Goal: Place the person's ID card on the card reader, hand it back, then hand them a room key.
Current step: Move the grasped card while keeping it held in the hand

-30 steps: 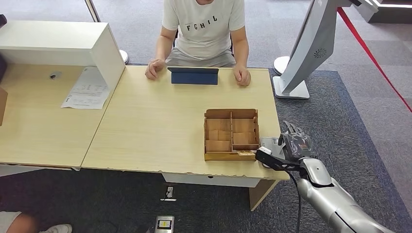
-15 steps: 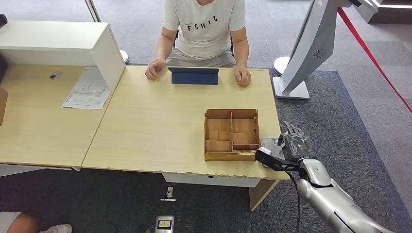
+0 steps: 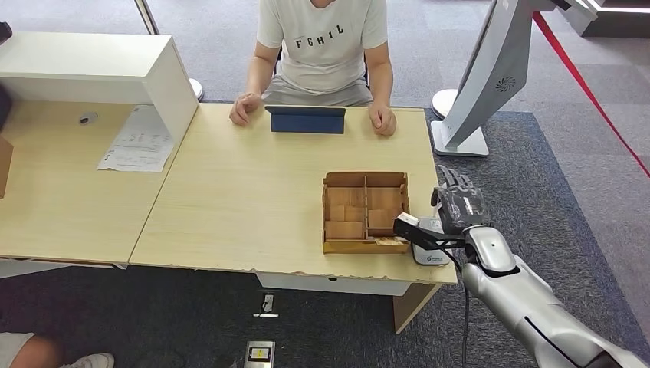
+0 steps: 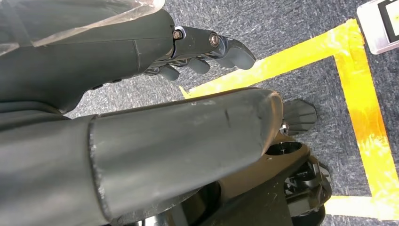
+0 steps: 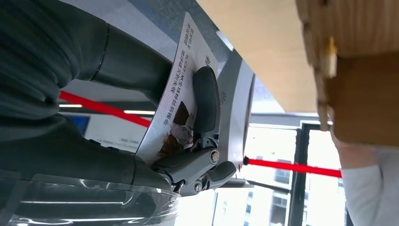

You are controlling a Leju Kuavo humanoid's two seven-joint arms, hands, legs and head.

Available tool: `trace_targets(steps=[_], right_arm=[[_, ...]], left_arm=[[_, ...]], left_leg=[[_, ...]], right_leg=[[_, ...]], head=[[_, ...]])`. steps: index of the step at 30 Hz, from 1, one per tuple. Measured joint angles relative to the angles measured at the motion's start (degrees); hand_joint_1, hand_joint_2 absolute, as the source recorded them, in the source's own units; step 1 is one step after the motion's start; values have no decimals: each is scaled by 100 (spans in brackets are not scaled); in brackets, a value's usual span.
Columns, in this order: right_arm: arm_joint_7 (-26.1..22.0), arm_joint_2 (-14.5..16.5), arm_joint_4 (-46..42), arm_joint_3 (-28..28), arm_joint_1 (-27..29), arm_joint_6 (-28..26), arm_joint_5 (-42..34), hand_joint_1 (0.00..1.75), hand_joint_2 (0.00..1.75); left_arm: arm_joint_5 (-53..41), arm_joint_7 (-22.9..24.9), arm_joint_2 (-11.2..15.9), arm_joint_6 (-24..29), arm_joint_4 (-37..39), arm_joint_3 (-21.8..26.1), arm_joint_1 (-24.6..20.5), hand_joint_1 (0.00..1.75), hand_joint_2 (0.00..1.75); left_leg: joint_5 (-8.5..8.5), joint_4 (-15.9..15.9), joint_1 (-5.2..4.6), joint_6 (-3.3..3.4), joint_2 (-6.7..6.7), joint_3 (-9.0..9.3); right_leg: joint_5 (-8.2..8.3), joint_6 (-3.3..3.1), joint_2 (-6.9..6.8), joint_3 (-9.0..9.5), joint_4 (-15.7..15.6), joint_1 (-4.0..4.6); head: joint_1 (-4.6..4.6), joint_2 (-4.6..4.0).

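Note:
My right hand (image 3: pixel 460 207) hovers at the table's front right corner, just above the grey-white card reader (image 3: pixel 431 253). In the right wrist view the thumb (image 5: pixel 206 96) and fingers pinch the ID card (image 5: pixel 181 89), a white card with printed text and a small photo. The card is not touching the reader. A wooden compartment box (image 3: pixel 364 211) sits right beside the reader; what lies in it is too small to tell. The person (image 3: pixel 322 46) sits across the table with both hands resting on it. My left hand (image 4: pixel 202 47) hangs over the floor, fingers loosely apart, holding nothing.
A dark blue folded tablet case (image 3: pixel 305 119) stands in front of the person. A white counter unit (image 3: pixel 92 69) and a paper sheet (image 3: pixel 136 142) lie at the left. A white kiosk stand (image 3: pixel 475 84) and a red barrier tape (image 3: pixel 590 92) are to the right.
My right hand has lifted and moved forward, away from me, with the card, uncovering more of the card reader. The person has not moved.

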Motion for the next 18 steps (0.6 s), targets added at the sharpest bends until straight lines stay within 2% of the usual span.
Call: trace_targets(steps=[7, 18], right_arm=[[120, 2, -441, 126, -433, 239, 308, 175, 175], [125, 42, -720, 262, -632, 424, 468, 175, 175]], left_arm=[[13, -28, -6, -29, 1, 0, -5, 0, 0], [44, 40, -7, -29, 2, -2, -4, 0, 0]], left_leg=[[0, 0, 0, 0, 0, -2], [0, 0, 0, 0, -1, -4]], right_leg=[[0, 0, 0, 0, -1, 0], [0, 0, 0, -1, -1, 0]], head=[[1, 0], [0, 0]])
